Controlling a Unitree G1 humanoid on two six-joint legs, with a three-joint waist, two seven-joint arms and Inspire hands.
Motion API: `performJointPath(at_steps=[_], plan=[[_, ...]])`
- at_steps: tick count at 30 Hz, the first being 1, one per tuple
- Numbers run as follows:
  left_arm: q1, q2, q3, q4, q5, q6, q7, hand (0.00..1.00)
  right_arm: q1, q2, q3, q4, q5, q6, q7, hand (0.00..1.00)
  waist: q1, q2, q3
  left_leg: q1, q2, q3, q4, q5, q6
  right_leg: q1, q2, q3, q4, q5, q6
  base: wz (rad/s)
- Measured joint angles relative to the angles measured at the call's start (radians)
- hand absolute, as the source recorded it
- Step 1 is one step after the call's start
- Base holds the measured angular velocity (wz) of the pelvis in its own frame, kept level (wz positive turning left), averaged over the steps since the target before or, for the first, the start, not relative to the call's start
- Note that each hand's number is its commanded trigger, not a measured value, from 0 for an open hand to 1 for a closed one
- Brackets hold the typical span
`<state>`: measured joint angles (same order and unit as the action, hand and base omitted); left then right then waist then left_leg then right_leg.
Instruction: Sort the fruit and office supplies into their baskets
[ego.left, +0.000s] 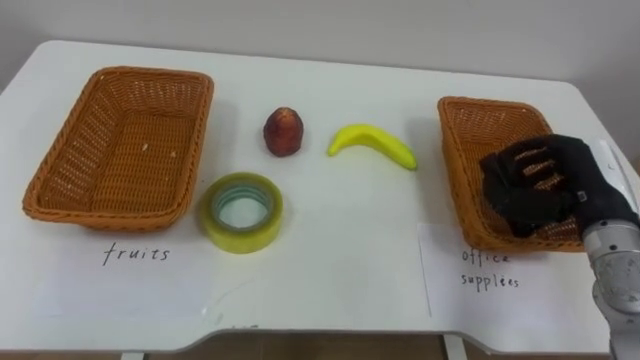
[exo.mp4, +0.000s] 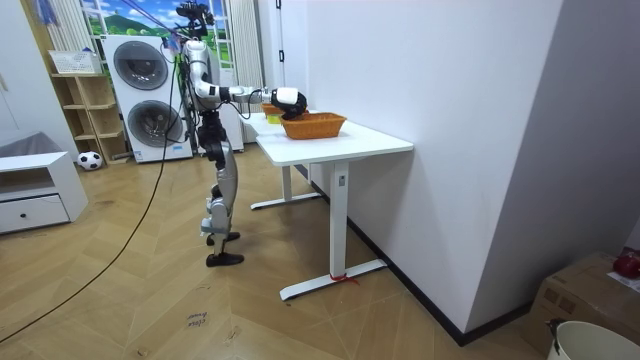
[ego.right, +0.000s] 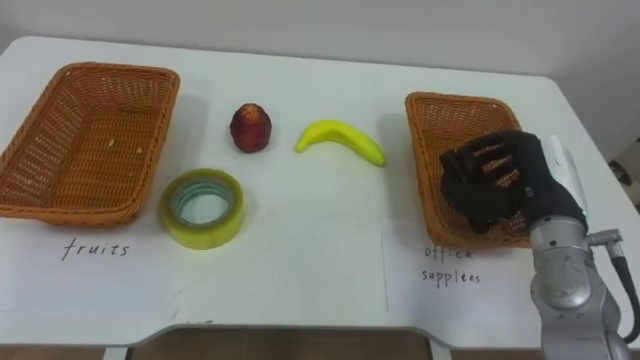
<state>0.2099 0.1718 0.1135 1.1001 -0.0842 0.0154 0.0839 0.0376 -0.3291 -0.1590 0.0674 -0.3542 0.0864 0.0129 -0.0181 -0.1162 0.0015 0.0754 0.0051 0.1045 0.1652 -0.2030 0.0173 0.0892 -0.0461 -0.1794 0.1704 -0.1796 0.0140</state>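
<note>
A yellow banana (ego.left: 373, 144) and a red fruit (ego.left: 284, 131) lie at the middle of the white table (ego.left: 340, 260). A roll of yellow-green tape (ego.left: 243, 211) lies flat nearer the front, beside the left wicker basket (ego.left: 60, 195), which is labelled "fruits" and has only crumbs in it. My right hand (ego.left: 532, 186) hovers over the front part of the right wicker basket (ego.left: 462, 125), labelled "office supplies". Its fingers are closed on a dark object. The hand hides part of that basket's floor. In the room view I stand at the table with an arm (exo.mp4: 285, 97) stretched over a basket (exo.mp4: 313, 125).
Handwritten paper labels lie at the table's front edge, one under each basket (ego.left: 137, 254) (ego.left: 488, 270). Bare tabletop lies between the tape and the right basket. In the room view, washing machines (exo.mp4: 150, 95) stand behind me and a wall runs along the table's far side.
</note>
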Motion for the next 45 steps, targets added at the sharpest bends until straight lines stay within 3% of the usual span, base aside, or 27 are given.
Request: performJointPath(at_steps=[26,38,42,45], plan=[[0.000,0.000,-0.004,0.000,0.001,0.000,0.000,0.00,0.000,0.000,0.000,0.001,-0.007,-0.001,0.004,0.00,0.000,0.002,0.0015,0.001,0.000,0.001,-0.002,0.000,0.000,0.000,0.000,0.002,0.001,0.000,0.000,0.00],[0.010,-0.003,0.003,-0.001,-0.001,-0.001,0.000,0.00,-0.021,0.000,-0.029,-0.117,0.031,-0.009,-0.033,0.00,-0.001,0.002,-0.0017,0.000,0.000,0.006,-0.004,0.000,0.000,-0.005,0.001,0.008,0.001,0.000,0.000,-0.01],[0.019,0.000,0.004,0.002,0.000,-0.011,0.001,0.00,-0.064,-0.003,-0.033,-0.196,0.029,-0.009,-0.047,0.00,-0.008,-0.001,-0.0019,0.002,0.001,0.015,-0.006,0.000,0.000,-0.004,0.002,0.014,0.003,0.000,0.000,-0.06],[0.019,0.009,0.004,0.002,0.003,-0.018,0.001,0.00,-0.110,-0.022,-0.037,-0.224,0.031,-0.011,-0.069,0.00,-0.009,-0.013,-0.0067,0.003,0.001,0.015,-0.005,0.000,0.000,-0.002,0.002,0.014,0.003,0.000,0.000,0.00]])
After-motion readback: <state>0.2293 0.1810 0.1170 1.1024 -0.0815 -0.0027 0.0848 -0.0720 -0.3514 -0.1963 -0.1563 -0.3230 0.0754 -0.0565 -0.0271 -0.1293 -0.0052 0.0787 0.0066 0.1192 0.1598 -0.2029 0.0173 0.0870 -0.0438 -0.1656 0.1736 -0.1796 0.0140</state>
